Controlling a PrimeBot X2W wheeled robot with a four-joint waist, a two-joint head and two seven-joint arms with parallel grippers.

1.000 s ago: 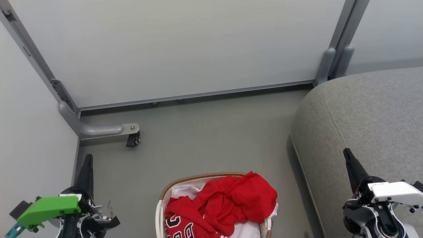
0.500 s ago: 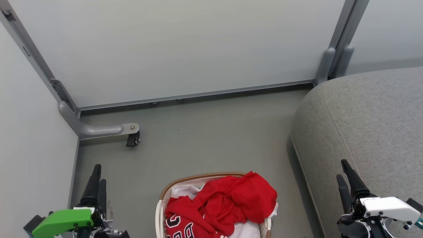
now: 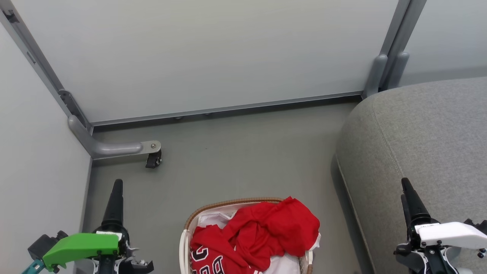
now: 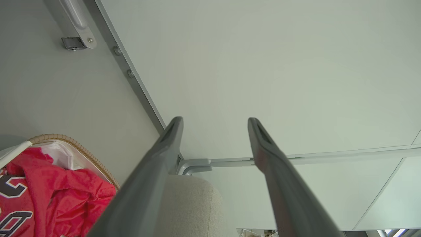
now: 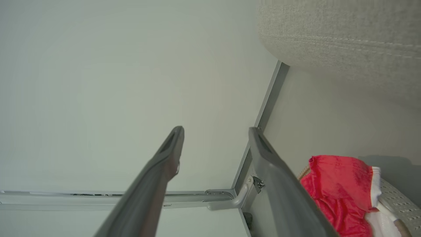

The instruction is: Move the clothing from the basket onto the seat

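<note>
left pincer (image 3: 117, 187) sits at the lower left of the head view, its two dark fingers pointing up the frame. the left wrist view shows them held apart with nothing between them. beyond it, a small black caster (image 3: 153, 161) rests on the grey floor (image 3: 236, 160) at the foot of a pale wall panel (image 3: 228, 57).

at the bottom centre the basket (image 3: 228, 203), white with a brown woven rim, stands on the floor between the two arms, cut off by the lower edge. the clothing (image 3: 266, 232) is heaped inside it. a jersey (image 3: 207, 260) with black-and-white letters lies low on the left, and a plain red garment (image 3: 289, 228) is bunched high on the right, reaching over the rim. a white liner (image 3: 211, 220) peeks out behind them.

to the right rises the seat (image 3: 418, 133), a big grey cushion near the basket, with a strip of floor between. right pincer (image 3: 406, 190) hovers in front of it at the lower right, fingers also apart and empty.

no garment is on the seat yet. the fabric should be light, soft and floppy, likely to drape and trail, and the two pieces may be tangled. the raised fold of the plain garment looks the best place to pinch. a deep bite on a thick bunch, clear of the liner, should stop it slipping.
</note>
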